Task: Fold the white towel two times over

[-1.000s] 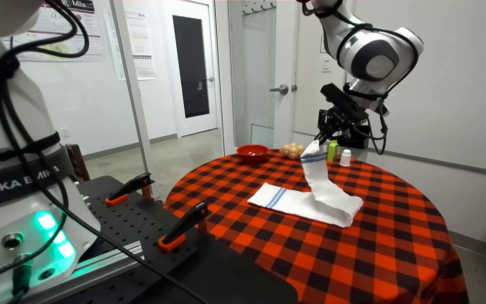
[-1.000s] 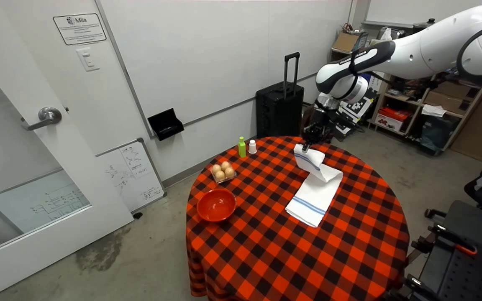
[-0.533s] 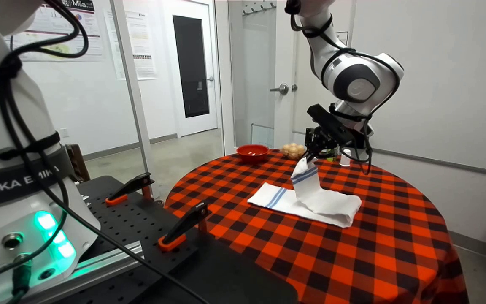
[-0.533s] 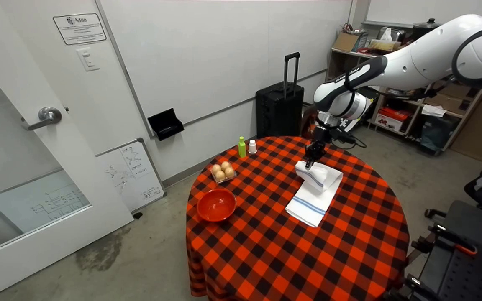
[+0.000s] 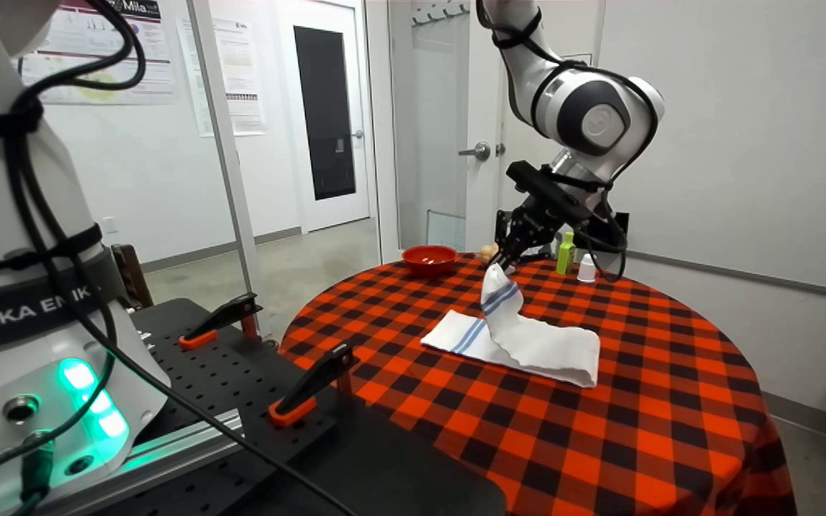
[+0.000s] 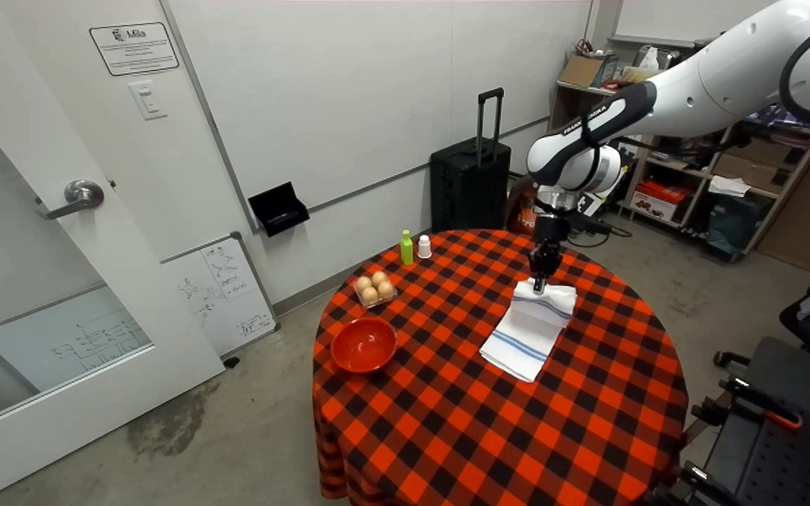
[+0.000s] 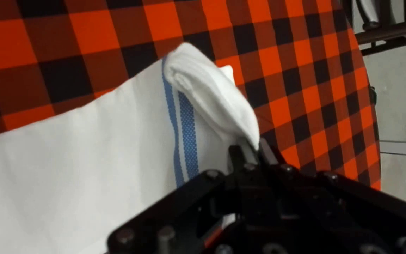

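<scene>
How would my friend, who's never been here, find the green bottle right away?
Look for the round, red-and-black checked table. Near its edge, the bottle stands upright between the eggs and a small white container. It's bright green and taller than that container, while the eggs are tan and round.

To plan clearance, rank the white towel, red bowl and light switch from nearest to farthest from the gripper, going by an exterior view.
1. White towel: pinched in the gripper.
2. Red bowl: picture-left of it, on the checked tablecloth.
3. Light switch: upper picture-left, on the wall well past the bowl.
</scene>
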`<state>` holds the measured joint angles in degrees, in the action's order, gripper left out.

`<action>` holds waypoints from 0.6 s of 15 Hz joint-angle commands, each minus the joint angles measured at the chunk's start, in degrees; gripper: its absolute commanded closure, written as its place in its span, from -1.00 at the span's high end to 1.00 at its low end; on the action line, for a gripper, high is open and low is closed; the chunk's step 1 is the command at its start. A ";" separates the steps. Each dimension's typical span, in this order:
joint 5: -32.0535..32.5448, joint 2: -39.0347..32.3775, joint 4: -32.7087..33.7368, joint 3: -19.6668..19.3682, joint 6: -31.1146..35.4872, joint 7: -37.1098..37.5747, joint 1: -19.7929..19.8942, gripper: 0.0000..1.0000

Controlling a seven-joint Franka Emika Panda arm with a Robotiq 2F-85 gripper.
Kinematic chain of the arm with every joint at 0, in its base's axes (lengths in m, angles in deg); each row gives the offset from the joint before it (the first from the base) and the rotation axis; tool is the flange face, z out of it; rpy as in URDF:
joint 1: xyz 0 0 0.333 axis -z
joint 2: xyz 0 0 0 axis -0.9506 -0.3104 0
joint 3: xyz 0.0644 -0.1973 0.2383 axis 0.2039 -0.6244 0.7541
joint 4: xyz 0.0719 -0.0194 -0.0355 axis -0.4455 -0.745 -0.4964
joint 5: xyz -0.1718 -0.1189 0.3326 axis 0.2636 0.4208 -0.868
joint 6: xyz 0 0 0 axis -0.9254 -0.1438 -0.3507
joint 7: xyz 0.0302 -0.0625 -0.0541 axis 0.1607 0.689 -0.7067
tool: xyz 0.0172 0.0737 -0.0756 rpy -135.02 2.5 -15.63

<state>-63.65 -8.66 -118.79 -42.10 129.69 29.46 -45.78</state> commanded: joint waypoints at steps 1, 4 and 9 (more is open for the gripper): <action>0.91 5.40 -2.93 -1.91 -2.17 -1.30 -2.59 -0.98; 0.46 6.29 -2.95 -2.53 -2.15 -0.93 -3.75 -0.98; -0.26 5.63 -2.22 -3.19 -1.22 0.19 -4.82 -0.98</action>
<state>-63.22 -3.69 -120.27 -44.05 128.16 29.47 -49.33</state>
